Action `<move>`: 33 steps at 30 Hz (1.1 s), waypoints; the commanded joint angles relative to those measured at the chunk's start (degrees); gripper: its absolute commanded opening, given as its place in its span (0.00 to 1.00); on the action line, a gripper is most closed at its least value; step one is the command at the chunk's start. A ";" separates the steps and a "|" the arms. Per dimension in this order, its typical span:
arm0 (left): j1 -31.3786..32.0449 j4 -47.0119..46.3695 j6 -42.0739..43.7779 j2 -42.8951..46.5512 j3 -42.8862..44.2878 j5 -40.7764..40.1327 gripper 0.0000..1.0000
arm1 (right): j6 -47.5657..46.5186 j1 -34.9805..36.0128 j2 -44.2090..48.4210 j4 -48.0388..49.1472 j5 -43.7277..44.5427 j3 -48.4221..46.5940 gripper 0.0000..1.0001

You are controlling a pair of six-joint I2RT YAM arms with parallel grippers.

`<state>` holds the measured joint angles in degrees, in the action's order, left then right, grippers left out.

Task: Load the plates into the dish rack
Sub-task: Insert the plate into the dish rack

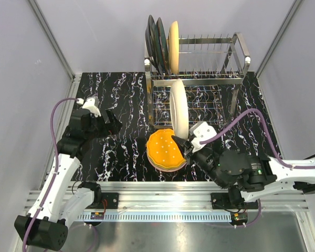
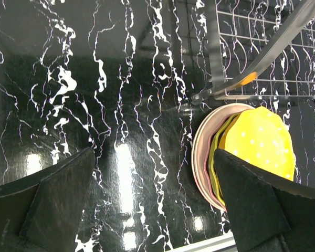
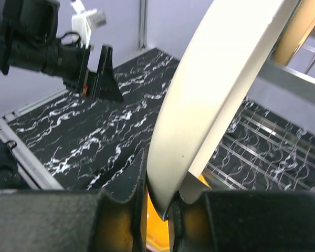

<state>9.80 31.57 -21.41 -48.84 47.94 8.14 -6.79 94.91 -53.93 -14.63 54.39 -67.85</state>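
Note:
A chrome dish rack [image 1: 236,79] stands at the back with three dark plates [image 1: 156,44] and a cream-yellow plate [image 1: 174,39] upright at its left end. My right gripper [image 1: 187,143] is shut on the rim of a cream plate [image 1: 179,107], held on edge above the table in front of the rack; in the right wrist view the cream plate [image 3: 215,79] rises between the fingers [image 3: 128,181]. Under it lies a stack of plates topped by an orange one [image 1: 166,147], with green and pink rims [image 2: 201,157] below. My left gripper [image 2: 155,202] hangs open to the left of the stack.
The black marbled table [image 1: 121,105] is bounded by grey walls left and right and a metal rail [image 1: 163,191] at the near edge. The rack's lower wire grid [image 1: 205,105] lies just behind the held plate.

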 commanded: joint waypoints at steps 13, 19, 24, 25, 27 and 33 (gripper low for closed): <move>-0.31 -3.71 0.84 0.50 0.22 1.17 0.99 | -14.59 -21.68 -2.21 0.68 -11.55 -17.21 0.15; -0.40 -3.89 0.75 -0.11 0.05 1.79 0.99 | -8.43 -39.78 -9.68 -6.01 -26.07 -25.83 0.16; -0.49 -3.80 0.75 -0.20 -0.13 1.96 0.99 | -1.57 -52.27 -15.93 -7.78 -43.20 -33.65 0.16; -0.49 -3.89 0.67 -0.38 -0.04 2.14 0.99 | 0.09 -54.98 -18.46 -8.82 -47.23 -36.36 0.16; -0.49 -3.97 0.58 -0.55 -0.22 2.67 0.99 | 1.33 -56.76 -20.85 -9.45 -49.81 -38.57 0.15; -0.49 -4.24 0.32 -1.26 -0.31 3.72 0.99 | 2.56 -58.61 -25.69 -9.36 -52.19 -41.22 0.15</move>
<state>9.63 30.30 -21.37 -49.74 47.83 10.02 -6.26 37.21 -79.75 -25.74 7.66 -105.71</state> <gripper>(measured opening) 0.988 0.205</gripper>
